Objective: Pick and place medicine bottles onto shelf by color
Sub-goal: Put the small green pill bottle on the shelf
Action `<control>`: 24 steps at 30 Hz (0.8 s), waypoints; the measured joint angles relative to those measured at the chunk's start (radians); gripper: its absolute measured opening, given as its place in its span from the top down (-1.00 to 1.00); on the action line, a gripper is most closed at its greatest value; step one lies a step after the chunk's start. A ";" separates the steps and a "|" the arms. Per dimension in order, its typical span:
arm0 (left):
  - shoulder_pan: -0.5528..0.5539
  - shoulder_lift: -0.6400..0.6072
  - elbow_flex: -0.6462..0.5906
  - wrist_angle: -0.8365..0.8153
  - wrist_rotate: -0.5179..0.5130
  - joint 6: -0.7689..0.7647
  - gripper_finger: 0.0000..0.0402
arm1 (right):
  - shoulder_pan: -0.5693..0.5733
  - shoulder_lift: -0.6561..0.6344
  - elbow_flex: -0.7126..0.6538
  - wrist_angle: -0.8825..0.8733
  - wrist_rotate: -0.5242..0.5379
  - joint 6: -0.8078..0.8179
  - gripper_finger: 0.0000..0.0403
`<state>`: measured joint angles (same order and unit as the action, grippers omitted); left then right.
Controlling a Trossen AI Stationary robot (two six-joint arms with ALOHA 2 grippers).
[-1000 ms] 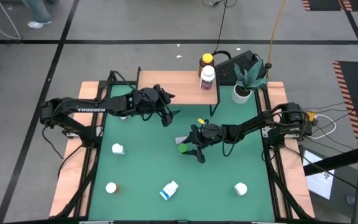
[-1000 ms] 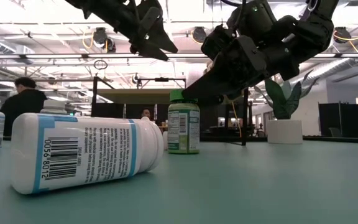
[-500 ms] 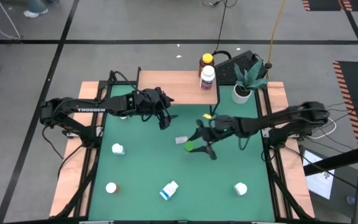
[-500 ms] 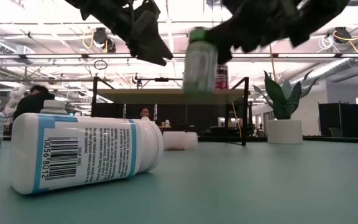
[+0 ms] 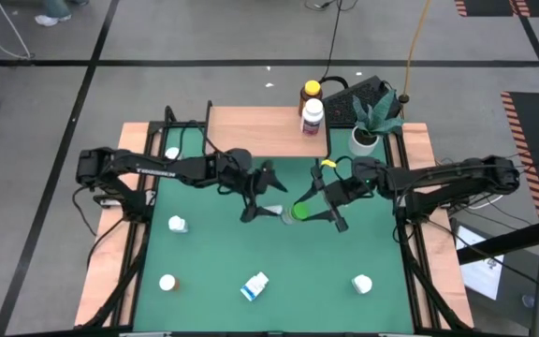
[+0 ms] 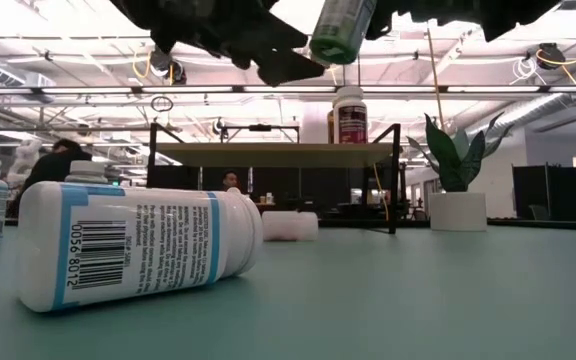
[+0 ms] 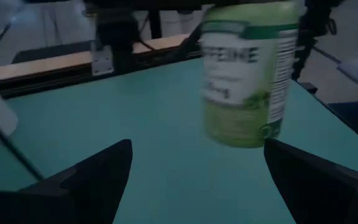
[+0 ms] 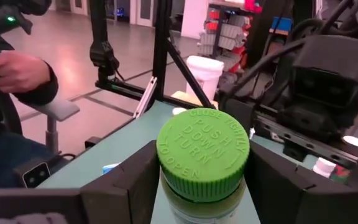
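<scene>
**Green bottle held aloft between two arms at mid-desk**

The green bottle (image 5: 298, 212) is seen clamped just under its green cap between the fingers (image 8: 126, 180) of the right gripper (image 5: 318, 207), lifted clear of the green desk (image 5: 213, 253) and tilted in the low view. Directly facing it, the left gripper (image 5: 262, 197) is shown with its fingers (image 7: 95, 174) spread wide apart, the bottle hanging in the gap ahead of them and untouched by them. Both arms are stretched toward the middle of the desk, just in front of the shelf (image 5: 260, 131).

On the shelf's right end a red-labelled bottle (image 5: 313, 116) is seen standing upright, with an amber bottle with a yellow cap (image 5: 310, 93) just behind it. A blue-labelled bottle (image 5: 254, 285) is pictured lying on its side near the desk's front edge. White-capped bottles are seen standing well apart at the front left (image 5: 167, 282), the front right (image 5: 361, 284), the left side (image 5: 178, 224) and the far left corner (image 5: 171, 153). A potted plant (image 5: 369, 126) is seen beside the shelf's right end. A person's hand (image 8: 14, 70) is visible in the room beyond.
</scene>
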<state>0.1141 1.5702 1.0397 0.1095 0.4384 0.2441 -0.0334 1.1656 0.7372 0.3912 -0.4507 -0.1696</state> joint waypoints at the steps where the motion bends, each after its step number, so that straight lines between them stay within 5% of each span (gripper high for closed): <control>1: -0.002 0.003 0.000 0.002 0.023 0.006 -0.83 | 0.000 0.000 0.000 -0.004 0.000 -0.001 0.01; 8: -0.003 0.015 0.000 0.084 0.277 -0.011 -0.83 | 0.000 0.000 0.000 -0.001 -0.007 -0.032 0.00; 24: 0.023 0.125 0.001 0.285 0.242 -0.173 -0.83 | 0.001 -0.001 -0.002 0.015 0.001 -0.094 0.00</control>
<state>0.1372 1.6956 1.0409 0.3948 0.6803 0.0715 -0.0326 1.1648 0.7357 0.4063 -0.4494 -0.2638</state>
